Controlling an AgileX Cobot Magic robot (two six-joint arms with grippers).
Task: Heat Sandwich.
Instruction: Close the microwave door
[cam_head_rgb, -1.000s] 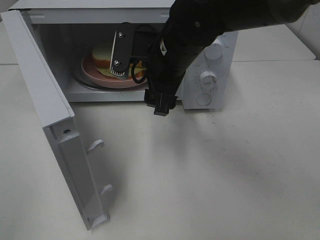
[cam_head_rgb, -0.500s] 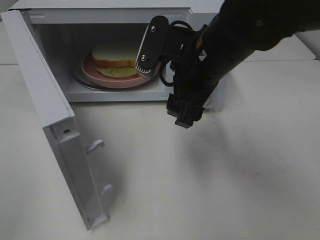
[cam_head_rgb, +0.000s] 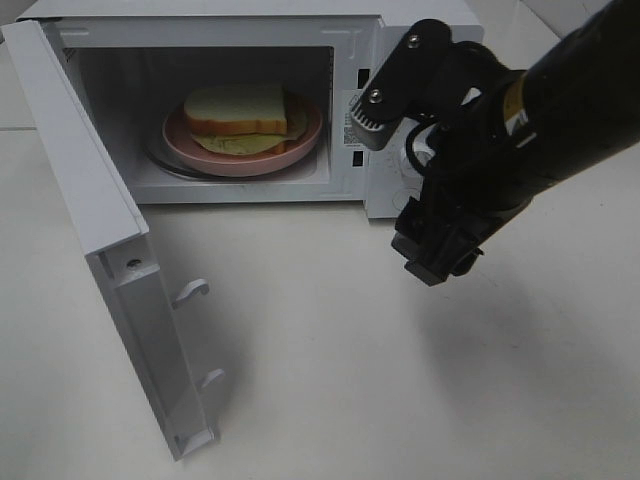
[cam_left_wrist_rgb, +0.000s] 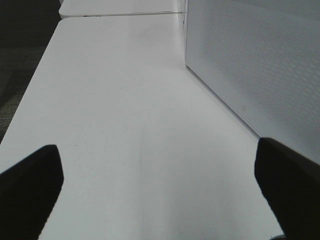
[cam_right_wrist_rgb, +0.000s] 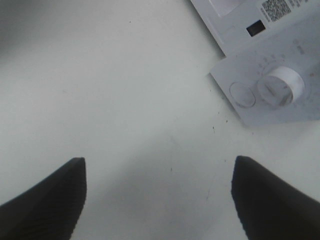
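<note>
Sandwich of white bread slices with tan crust and pale green-yellow filling (cam_head_rgb: 245, 110) lay on a round pink plate (cam_head_rgb: 185, 148) inside the white microwave oven (cam_head_rgb: 200, 18), off to the left of the right gripper (cam_right_wrist_rgb: 157, 172) and apart from it. That gripper hung before the control panel's white dial (cam_right_wrist_rgb: 280, 86), fingers spread wide and holding nothing. The left gripper (cam_left_wrist_rgb: 157, 170), likewise spread and empty, sat beside the outer face of the oven's open door. Loading looked finished; the hinged white door (cam_head_rgb: 100, 210) stood wide open, so shutting it and setting the dial seemed left.
</note>
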